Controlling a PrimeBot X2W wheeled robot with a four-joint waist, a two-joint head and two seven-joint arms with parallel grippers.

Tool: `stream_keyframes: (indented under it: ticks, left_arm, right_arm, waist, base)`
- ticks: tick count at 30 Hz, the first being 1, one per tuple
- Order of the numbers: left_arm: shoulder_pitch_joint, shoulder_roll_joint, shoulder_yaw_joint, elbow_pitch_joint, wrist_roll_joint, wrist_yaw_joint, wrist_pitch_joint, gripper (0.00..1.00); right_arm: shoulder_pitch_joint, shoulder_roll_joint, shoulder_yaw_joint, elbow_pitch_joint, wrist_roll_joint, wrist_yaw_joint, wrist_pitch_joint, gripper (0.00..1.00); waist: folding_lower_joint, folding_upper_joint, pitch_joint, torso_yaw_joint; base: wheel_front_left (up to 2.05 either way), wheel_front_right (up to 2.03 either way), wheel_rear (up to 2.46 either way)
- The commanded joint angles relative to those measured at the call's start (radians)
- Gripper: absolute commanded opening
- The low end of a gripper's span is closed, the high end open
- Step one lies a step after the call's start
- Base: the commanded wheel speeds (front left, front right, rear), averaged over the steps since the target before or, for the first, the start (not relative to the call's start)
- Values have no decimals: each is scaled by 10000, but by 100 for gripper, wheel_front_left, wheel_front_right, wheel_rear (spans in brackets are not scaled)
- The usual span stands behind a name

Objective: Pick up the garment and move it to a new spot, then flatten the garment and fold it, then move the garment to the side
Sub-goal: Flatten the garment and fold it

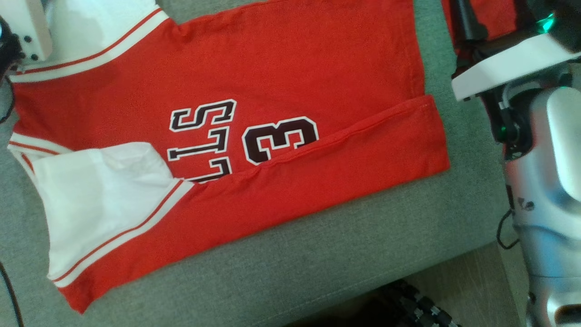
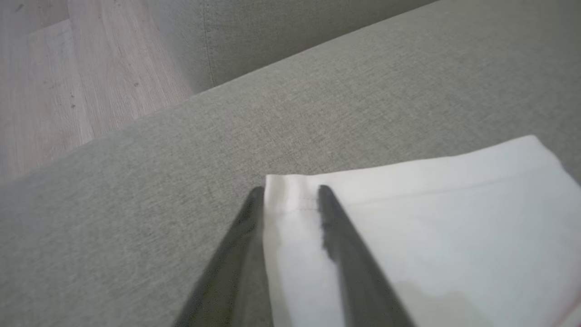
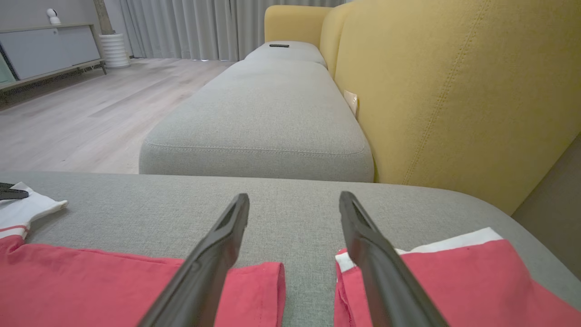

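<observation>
The jersey point(image 1: 317, 59) lies flat on a grey cushion point(image 1: 317, 263), collar end toward 9 o'clock and hem toward 3 in the head view. Its near long edge is folded up over the body, and that flap hides the lower part of the dark lettering point(image 1: 204, 136). The far sleeve point(image 1: 100, 22) at 11 o'clock is cut off by the frame and partly covered by the pale left arm point(image 1: 27, 22). The near sleeve point(image 1: 100, 200) at 8 o'clock is rumpled.

In the left wrist view the left hand point(image 2: 290, 190) sits astride the hem corner of a white sleeve. One finger lies just off the cloth edge and the other lies on the cloth. The hand is parted and not clenched, and the hem between the fingers lies flat and unbunched. The finger bases are cut off at 6 o'clock.

The right hand point(image 3: 294, 200) is spread wide and grasps nothing. It is low over bare cushion, with a red edge just under each finger. At 9 o'clock in that view a dark tip rests on white cloth, too cut off to name.

In the head view, bare cushion runs from 5 to 7 o'clock up to its front edge, with floor point(image 1: 467, 281) beyond. At 3 o'clock the silver right arm point(image 1: 544, 190) stands close to the hem. Past the right hand lie a second cushion point(image 3: 263, 122) at 12 and a yellow backrest point(image 3: 454, 91) at 2.
</observation>
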Motion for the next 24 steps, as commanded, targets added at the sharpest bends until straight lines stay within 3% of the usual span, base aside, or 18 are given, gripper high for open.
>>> stream_keyframes:
  ticks: [1,10,18,24]
  left_arm:
    - [-353,397,12,-135,-154,16,-4,0]
    - [-307,115,-454,-560,-527,16,-1767,0]
    - [47,-436,-1131,-1394,-645,16,-3287,0]
    - [357,-505,-1459,-2147,-660,16,-3962,0]
  right_arm:
    - [-152,-138,-82,-389,-23,-9,26,100]
    - [-44,-483,-418,-116,33,-9,178,100]
    - [175,-1347,-451,465,439,-9,793,100]
    - [324,-2010,-350,1473,787,-9,1521,100]
  waist:
    - [0,0,-20,135]
    - [0,0,-698,915]
    - [0,0,-1564,2199]
    - [0,0,-1908,2977]
  base:
    - [0,0,0]
    - [0,0,0]
    - [0,0,0]
    - [0,0,0]
